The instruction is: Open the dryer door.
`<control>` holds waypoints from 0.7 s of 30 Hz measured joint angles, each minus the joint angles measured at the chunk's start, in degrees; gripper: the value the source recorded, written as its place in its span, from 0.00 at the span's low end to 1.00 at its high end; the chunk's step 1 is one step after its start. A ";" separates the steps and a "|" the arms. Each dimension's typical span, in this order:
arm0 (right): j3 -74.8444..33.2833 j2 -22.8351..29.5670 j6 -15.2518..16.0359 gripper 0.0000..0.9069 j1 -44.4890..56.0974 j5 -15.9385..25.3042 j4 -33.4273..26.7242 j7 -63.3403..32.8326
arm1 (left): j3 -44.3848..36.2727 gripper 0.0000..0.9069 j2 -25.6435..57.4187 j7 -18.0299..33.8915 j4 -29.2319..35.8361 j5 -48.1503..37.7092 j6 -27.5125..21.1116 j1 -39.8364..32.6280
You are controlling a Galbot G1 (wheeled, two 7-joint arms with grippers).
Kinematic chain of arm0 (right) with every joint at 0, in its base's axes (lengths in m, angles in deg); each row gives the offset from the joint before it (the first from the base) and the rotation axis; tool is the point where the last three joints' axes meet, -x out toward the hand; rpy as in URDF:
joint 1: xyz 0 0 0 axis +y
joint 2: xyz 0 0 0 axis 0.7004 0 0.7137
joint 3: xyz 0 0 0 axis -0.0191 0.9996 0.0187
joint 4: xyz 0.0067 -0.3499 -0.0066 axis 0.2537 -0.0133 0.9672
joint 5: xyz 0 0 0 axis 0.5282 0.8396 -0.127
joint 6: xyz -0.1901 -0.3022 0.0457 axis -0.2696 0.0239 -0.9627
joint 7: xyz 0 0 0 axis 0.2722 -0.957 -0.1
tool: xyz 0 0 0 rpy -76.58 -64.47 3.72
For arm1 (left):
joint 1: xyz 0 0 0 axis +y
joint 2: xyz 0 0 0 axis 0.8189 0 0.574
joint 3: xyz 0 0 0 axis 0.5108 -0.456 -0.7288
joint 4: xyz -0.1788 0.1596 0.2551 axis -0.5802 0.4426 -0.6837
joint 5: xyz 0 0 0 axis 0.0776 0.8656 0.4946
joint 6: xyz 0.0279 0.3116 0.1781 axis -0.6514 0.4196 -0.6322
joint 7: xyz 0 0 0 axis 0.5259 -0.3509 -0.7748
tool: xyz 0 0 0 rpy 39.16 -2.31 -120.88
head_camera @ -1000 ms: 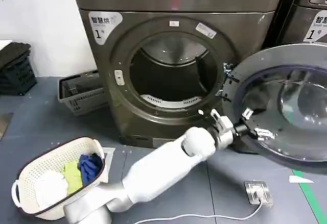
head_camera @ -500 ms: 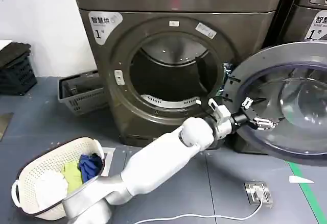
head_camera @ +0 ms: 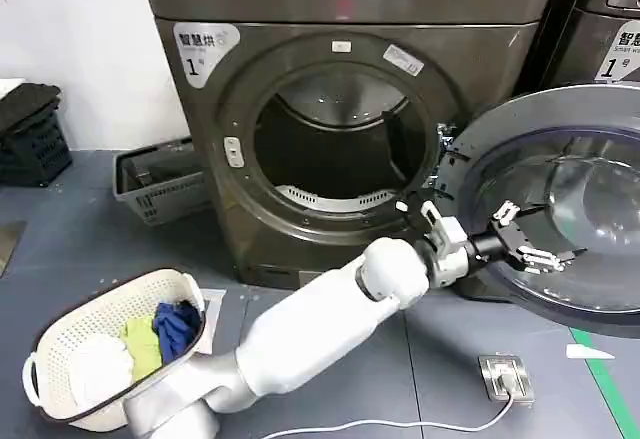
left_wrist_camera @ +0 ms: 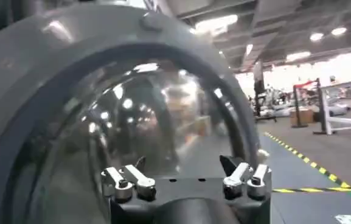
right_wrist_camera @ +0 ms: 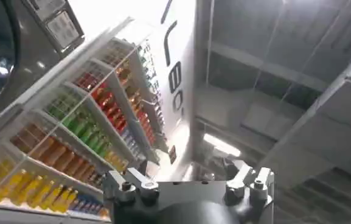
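The bronze-grey dryer [head_camera: 200, 139] stands with its drum opening [head_camera: 335, 144] exposed. The dryer door [head_camera: 585, 109] is swung wide to the right, its inner face and bulging glass [head_camera: 590, 209] turned toward me. My left arm reaches across the front of the machine. My left gripper [head_camera: 528, 244] is open at the lower inner part of the door, with nothing between its fingers. In the left wrist view the left gripper [left_wrist_camera: 184, 164] faces the door glass [left_wrist_camera: 132, 122] close up. My right gripper [right_wrist_camera: 184, 173] is open and empty, pointing up toward shelves and the ceiling.
A white laundry basket [head_camera: 45, 334] with clothes sits on the floor at front left. A grey crate [head_camera: 160, 184] lies beside the dryer and black crates [head_camera: 30, 134] stand further left. A second, darker machine [head_camera: 600, 19] is behind the open door. A floor socket with cable [head_camera: 503, 374] lies near it.
My left gripper has moved rightward across the inner face of the open door. The door stays wide open.
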 joint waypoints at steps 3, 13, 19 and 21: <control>0.26 0.00 2.44 1.00 0.63 -0.83 0.38 -0.79 | 0.89 1.00 0.00 -0.02 3.31 0.42 -2.17 0.83; 0.70 0.00 6.29 1.00 2.23 -4.37 -2.67 -5.78 | 6.44 1.00 12.40 4.32 18.07 -6.48 -10.80 4.64; 1.63 0.00 8.44 1.00 1.50 -8.43 -5.84 -7.09 | 13.85 1.00 28.34 10.82 25.96 -12.86 -15.52 9.26; 1.83 0.00 9.23 1.00 1.13 -10.19 -7.27 -7.93 | 16.63 1.00 32.41 12.84 27.60 -15.09 -17.45 10.88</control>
